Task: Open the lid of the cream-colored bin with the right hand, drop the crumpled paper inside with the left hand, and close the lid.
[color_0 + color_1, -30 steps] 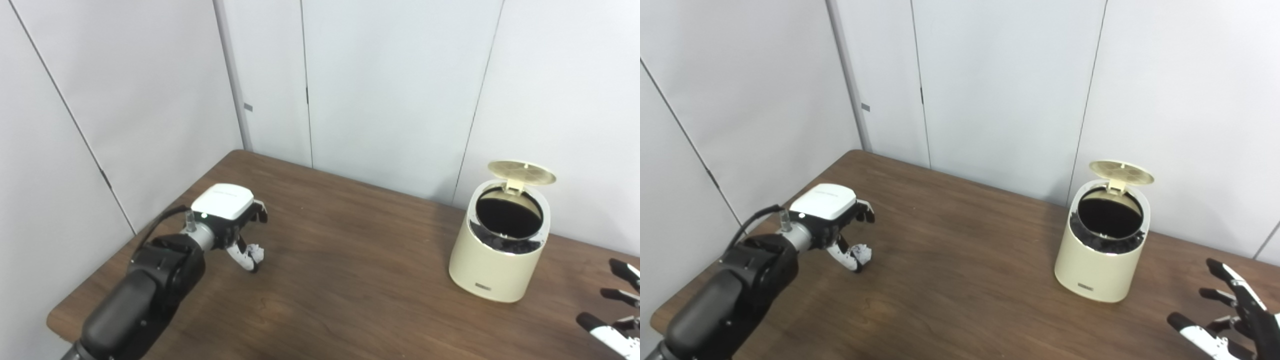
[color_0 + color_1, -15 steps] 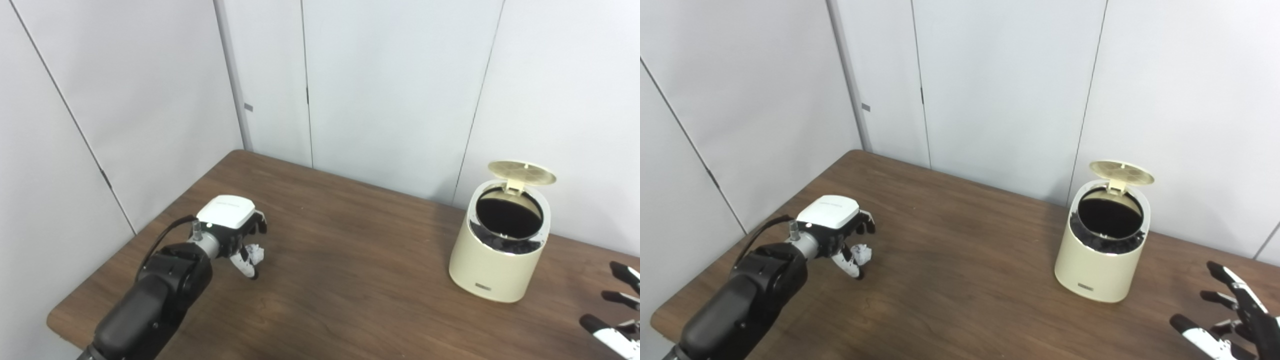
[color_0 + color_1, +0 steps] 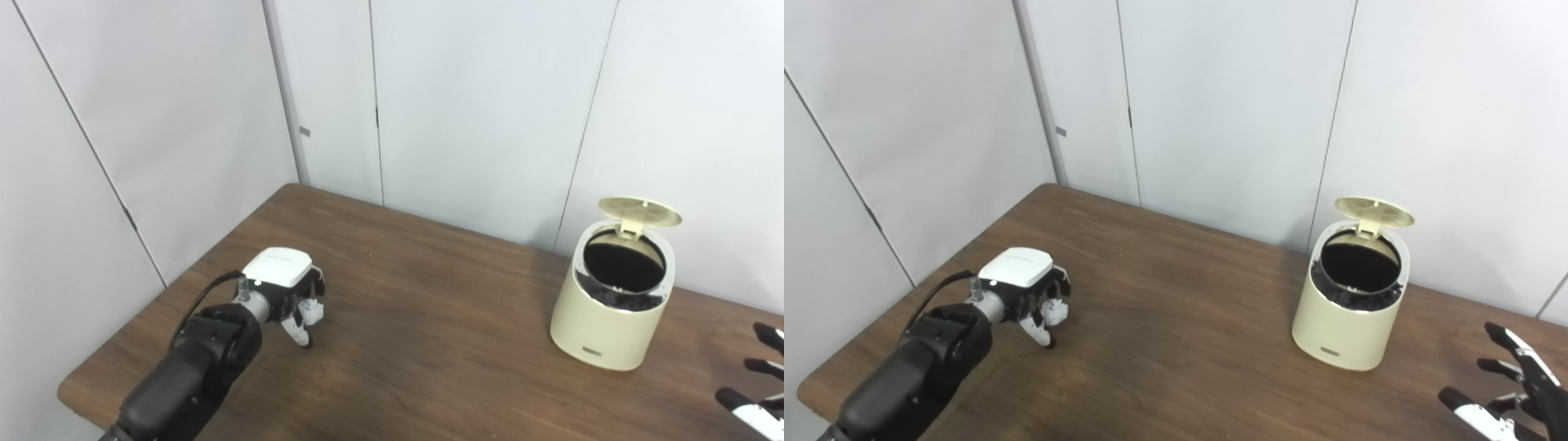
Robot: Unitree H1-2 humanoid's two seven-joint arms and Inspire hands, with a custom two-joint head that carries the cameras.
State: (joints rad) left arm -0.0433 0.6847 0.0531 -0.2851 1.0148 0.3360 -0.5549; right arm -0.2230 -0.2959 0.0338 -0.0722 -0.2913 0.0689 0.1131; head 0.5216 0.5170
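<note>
Brown wood grain runs under everything we see: the table carries both of our hands and the bin. Nearest to us, at the lower right corner, our right hand hovers low over the table with its fingers spread wide apart and pointing up and away, holding nothing; only part of it shows in the left eye view. On the left, our black forearm reaches forward from the bottom edge, and our left hand is bent down at the wrist, its white back plate facing up. Its fingers curl down to the table, and the crumpled paper sits right at their tips, between thumb and fingers and touching them. We cannot tell whether the paper is truly pinched or only cupped, nor whether it has left the table. Well away from those fingers, far to their right and near the back wall, stands the cream-colored bin. Its round lid is tipped up on the rear hinge, and the opening shows only a dark interior with a shiny rim.
</note>
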